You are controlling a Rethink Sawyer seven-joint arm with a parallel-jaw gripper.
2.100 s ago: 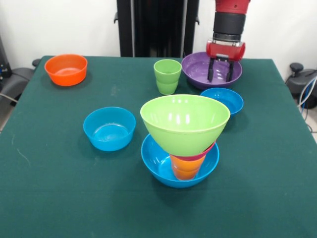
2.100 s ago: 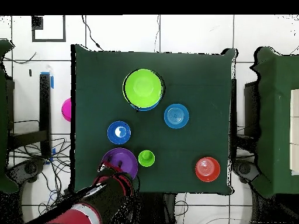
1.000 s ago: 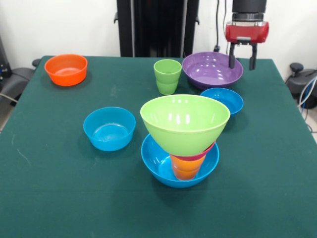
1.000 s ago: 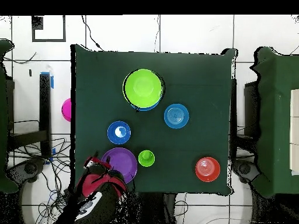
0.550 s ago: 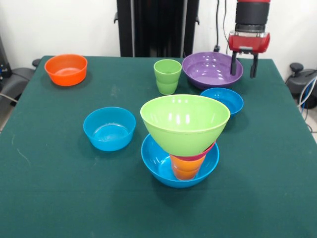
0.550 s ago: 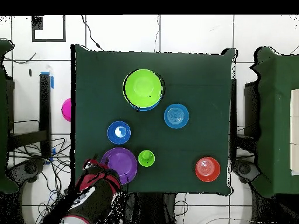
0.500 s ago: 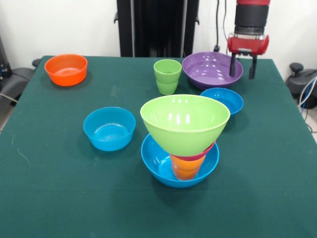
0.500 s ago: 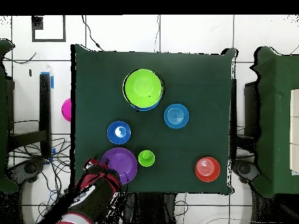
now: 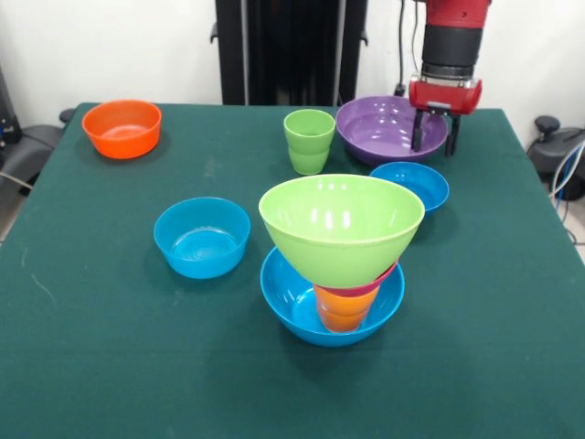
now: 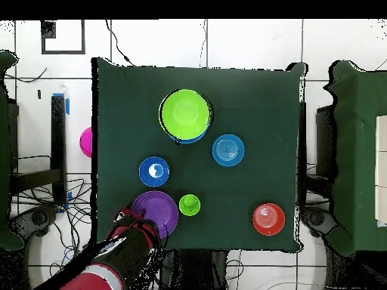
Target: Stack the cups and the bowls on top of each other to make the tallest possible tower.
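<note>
Front and overhead views of the green desk (image 9: 110,366). The gripper (image 9: 434,137) hangs over the purple bowl's (image 9: 384,128) right-hand rim in the front view, its two fingers (image 9: 418,134) spread apart and holding nothing; one finger shows against the bowl's inside, the other at or just past the rim. The tower (image 9: 338,265) stands well apart, nearer the camera: a large blue bowl (image 9: 288,306) holding the orange-yellow cup (image 9: 343,311), then a pink-red bowl (image 9: 379,282), then the lime green bowl (image 9: 340,224) on top. Singly on the desk: light green cup (image 9: 309,140) beside the purple bowl, two small blue bowls (image 9: 201,236) (image 9: 411,185), orange bowl (image 9: 122,127).
</note>
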